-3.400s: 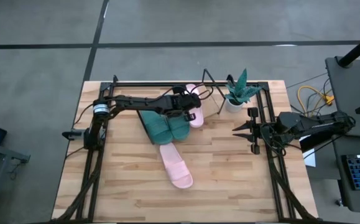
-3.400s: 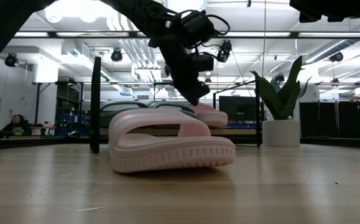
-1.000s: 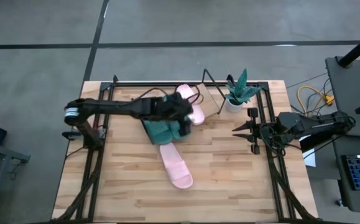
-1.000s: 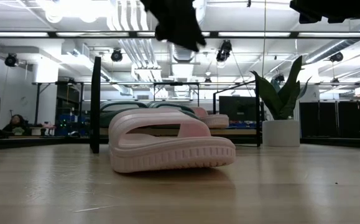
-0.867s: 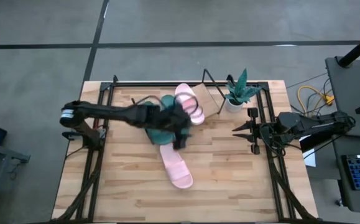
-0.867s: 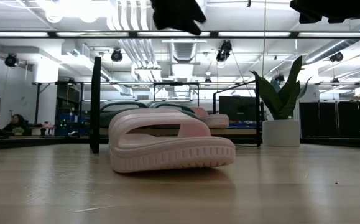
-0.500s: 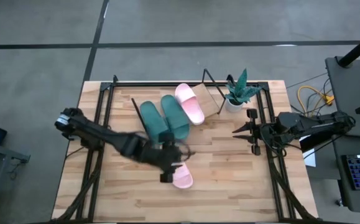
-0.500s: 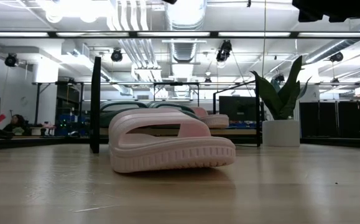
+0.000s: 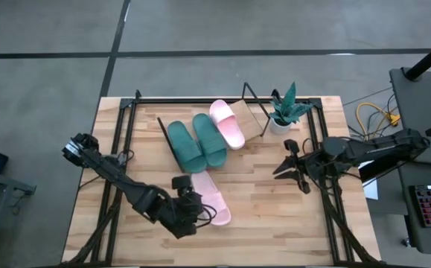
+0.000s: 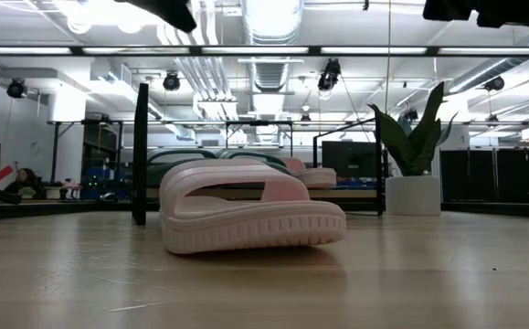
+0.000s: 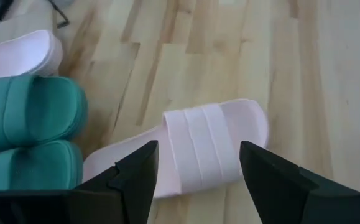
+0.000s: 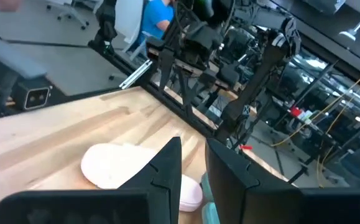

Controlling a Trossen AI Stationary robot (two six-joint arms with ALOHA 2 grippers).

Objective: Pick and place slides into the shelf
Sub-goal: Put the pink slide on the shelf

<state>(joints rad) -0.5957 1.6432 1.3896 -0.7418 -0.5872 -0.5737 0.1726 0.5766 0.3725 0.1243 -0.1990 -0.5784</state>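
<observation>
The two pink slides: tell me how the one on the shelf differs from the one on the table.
The pink slide on the shelf sits on the slanted board beside the green pair; the pink slide on the table lies alone on the bare tabletop. The shelf one has no gripper near it; the table one has the open left gripper poised over its strap. Both share the same pale pink colour and wide strap.

Overhead and table-level views (one down, one across) share the pink slide.
</observation>
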